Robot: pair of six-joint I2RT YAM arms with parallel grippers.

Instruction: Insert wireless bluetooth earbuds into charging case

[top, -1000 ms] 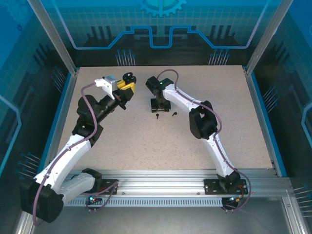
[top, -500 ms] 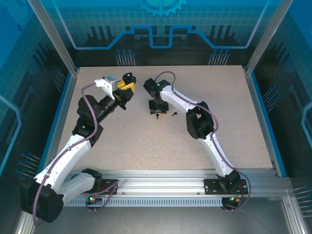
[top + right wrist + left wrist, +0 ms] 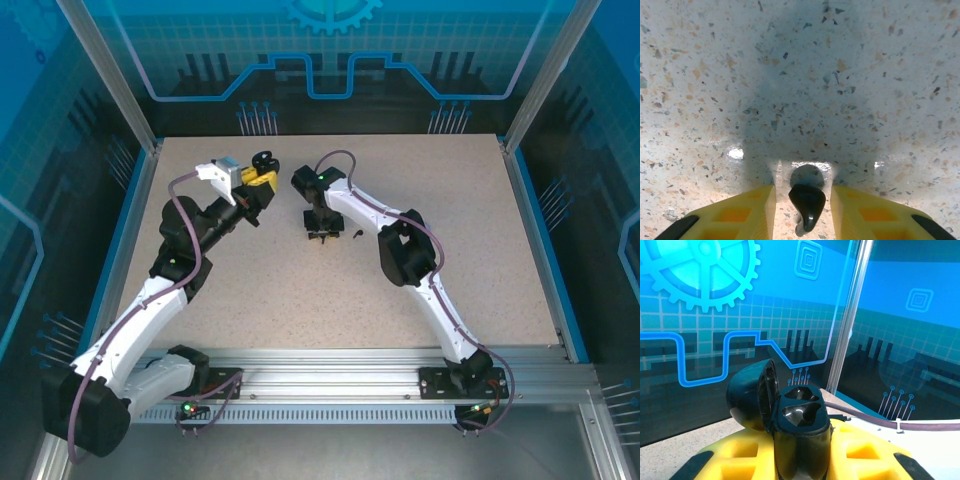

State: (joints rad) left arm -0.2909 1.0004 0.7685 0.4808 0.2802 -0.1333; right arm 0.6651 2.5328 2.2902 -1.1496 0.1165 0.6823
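Speckled counter (image 3: 300, 300), both arms reaching toward far middle. Left hand (image 3: 260, 178) clamped on open black charging case (image 3: 800, 415), held off counter, lid tipped back, wells look empty (wrist view tells; overhead too small). Right hand (image 3: 320, 231) nearer: fingers apart, straddling black earbud (image 3: 808, 202) lying on counter directly beneath, stem running along gap. Second black earbud (image 3: 357, 235) just beside, to right.

We see robot lab cell: speckled table (image 3: 300, 290) fenced by aluminium posts (image 3: 110, 75), blue gear-and-circuit panels (image 3: 420, 40) across upper frame, white robot arms (image 3: 135, 320) bolted to slotted rail (image 3: 340, 385) along bottom edge.
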